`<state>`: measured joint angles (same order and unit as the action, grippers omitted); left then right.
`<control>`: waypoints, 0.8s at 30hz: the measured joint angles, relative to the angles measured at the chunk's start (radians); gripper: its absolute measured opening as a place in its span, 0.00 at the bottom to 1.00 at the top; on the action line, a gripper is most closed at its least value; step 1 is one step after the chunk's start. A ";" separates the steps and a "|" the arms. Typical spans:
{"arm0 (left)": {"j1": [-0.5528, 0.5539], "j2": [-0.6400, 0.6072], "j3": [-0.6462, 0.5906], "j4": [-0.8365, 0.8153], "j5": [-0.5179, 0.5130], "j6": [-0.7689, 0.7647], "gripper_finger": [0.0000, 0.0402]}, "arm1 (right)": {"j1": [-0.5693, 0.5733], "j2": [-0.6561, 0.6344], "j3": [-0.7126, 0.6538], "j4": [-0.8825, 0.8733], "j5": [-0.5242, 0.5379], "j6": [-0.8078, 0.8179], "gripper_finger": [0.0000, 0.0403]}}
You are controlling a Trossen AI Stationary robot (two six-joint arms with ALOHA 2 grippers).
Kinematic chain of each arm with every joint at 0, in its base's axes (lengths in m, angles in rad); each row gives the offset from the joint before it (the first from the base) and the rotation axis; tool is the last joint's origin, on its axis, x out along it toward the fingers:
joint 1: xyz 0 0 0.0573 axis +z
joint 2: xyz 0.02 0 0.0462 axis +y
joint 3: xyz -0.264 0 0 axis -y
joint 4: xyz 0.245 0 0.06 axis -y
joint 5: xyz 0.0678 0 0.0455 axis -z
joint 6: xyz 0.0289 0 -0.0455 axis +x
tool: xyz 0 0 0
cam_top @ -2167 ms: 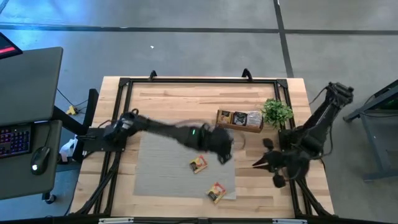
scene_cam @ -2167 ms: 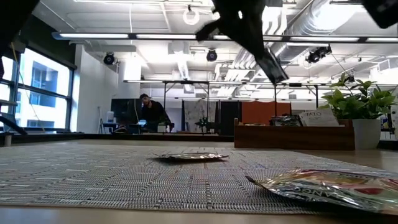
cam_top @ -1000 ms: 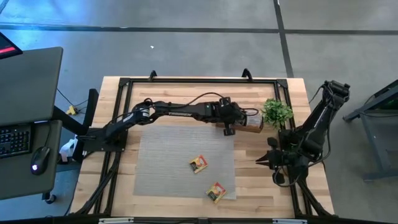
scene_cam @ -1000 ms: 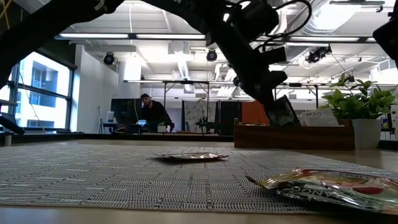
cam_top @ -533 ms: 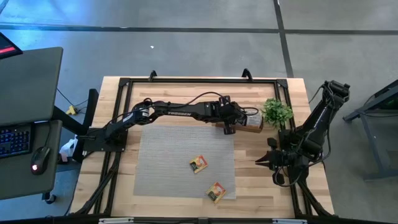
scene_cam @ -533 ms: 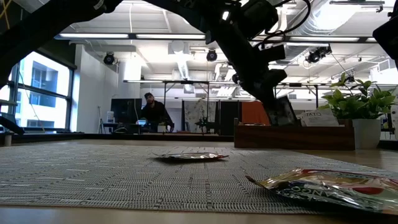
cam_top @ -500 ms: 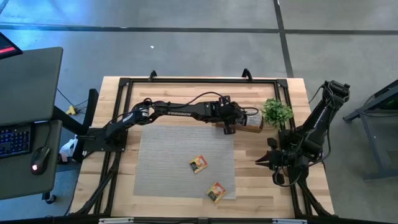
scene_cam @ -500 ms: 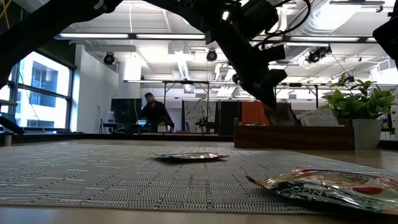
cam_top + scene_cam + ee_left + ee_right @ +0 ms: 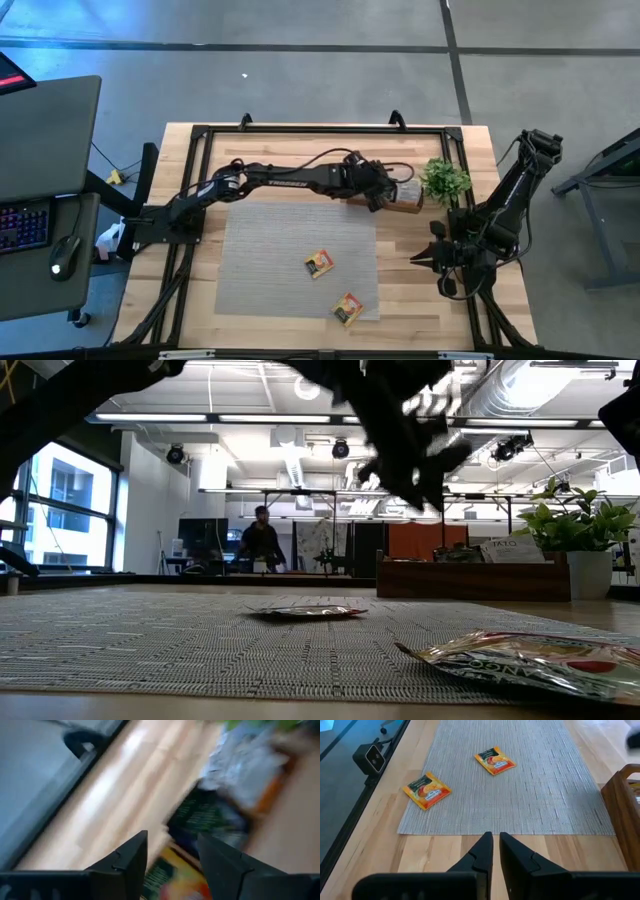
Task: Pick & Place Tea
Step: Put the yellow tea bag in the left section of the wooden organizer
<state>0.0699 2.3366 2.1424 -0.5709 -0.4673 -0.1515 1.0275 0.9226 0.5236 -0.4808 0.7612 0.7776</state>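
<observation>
Tea sachets on the mat and in the tray, left hand over the tray.

You have two orange tea sachets lying flat on the grey mat, with more sachets in the wooden tray beside the plant. Your left hand hangs over the tray's near end, fingers apart and empty. Your right hand waits beside the mat's edge above the bench, fingers together.
</observation>
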 joint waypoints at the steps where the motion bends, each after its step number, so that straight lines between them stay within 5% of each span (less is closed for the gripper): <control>1: -0.007 -0.006 0.031 -0.039 0.022 -0.043 0.42 | 0.000 0.000 0.000 0.000 0.000 0.000 0.07; 7: -0.054 -0.013 0.213 -0.199 0.044 -0.091 0.42 | 0.000 0.000 0.000 0.001 0.030 0.001 0.10; 13: -0.127 -0.091 0.195 -0.321 0.013 -0.126 0.42 | -0.028 0.006 0.000 0.041 0.081 -0.064 0.19; 20: -0.235 -0.196 0.198 -0.687 -0.113 -0.350 0.42 | -0.145 0.110 0.000 0.189 -0.045 -0.234 0.35; 24: -0.293 -0.217 0.185 -0.864 -0.078 -0.513 0.42 | -0.215 0.222 0.000 0.334 -0.109 -0.285 0.43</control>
<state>-0.2232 2.1197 2.3279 -1.4348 -0.5454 -0.6648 0.8125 1.1448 0.5240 -0.1469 0.6527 0.4929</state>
